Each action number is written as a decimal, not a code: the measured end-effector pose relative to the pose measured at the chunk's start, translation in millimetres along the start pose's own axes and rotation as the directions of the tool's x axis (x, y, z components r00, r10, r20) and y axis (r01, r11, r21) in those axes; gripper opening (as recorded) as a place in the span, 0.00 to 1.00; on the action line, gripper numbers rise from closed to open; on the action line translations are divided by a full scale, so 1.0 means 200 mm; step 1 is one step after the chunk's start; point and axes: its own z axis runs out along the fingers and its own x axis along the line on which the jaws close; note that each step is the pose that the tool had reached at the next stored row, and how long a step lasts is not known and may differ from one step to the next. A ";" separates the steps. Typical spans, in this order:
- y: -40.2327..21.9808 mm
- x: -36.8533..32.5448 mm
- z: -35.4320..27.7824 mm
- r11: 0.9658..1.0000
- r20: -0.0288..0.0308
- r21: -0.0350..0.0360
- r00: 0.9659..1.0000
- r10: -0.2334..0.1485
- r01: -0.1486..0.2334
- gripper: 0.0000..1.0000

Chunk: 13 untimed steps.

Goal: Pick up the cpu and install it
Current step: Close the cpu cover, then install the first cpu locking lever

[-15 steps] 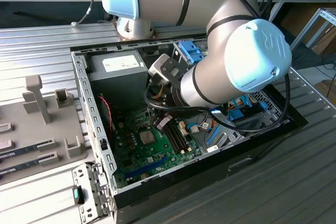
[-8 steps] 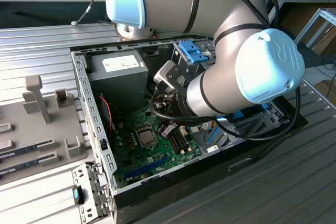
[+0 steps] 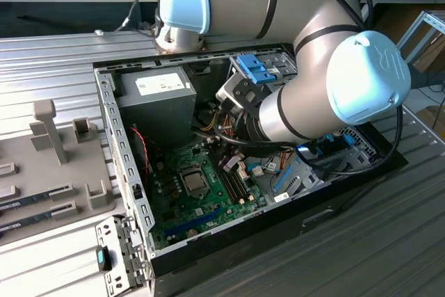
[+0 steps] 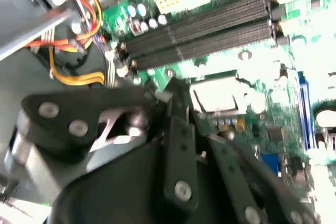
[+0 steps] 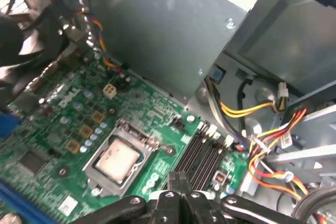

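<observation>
First wrist view shows the chip [image 5: 118,159] lying flat in its socket on the green board [image 5: 52,129], beside the dark memory slots [image 5: 202,156]. The gripper [image 5: 179,182] hovers just above the board, fingertips pressed together, grasping nothing.

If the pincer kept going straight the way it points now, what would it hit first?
Probably the motherboard, around the memory slots just ahead of the pincer, beside the cpu in its socket; depth is unclear.
</observation>
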 end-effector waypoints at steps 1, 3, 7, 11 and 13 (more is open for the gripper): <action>0.012 -0.009 0.007 1.000 0.000 0.000 1.000 0.000 0.000 0.11; 0.077 -0.053 0.043 1.000 0.000 0.000 1.000 0.000 0.000 0.11; 0.154 -0.079 0.079 1.000 -0.001 0.000 1.000 -0.003 0.003 0.11; 0.180 -0.062 0.087 0.999 -0.034 0.049 0.999 0.001 0.001 0.11; 0.193 -0.071 0.095 0.997 -0.052 0.076 0.999 0.005 -0.001 0.11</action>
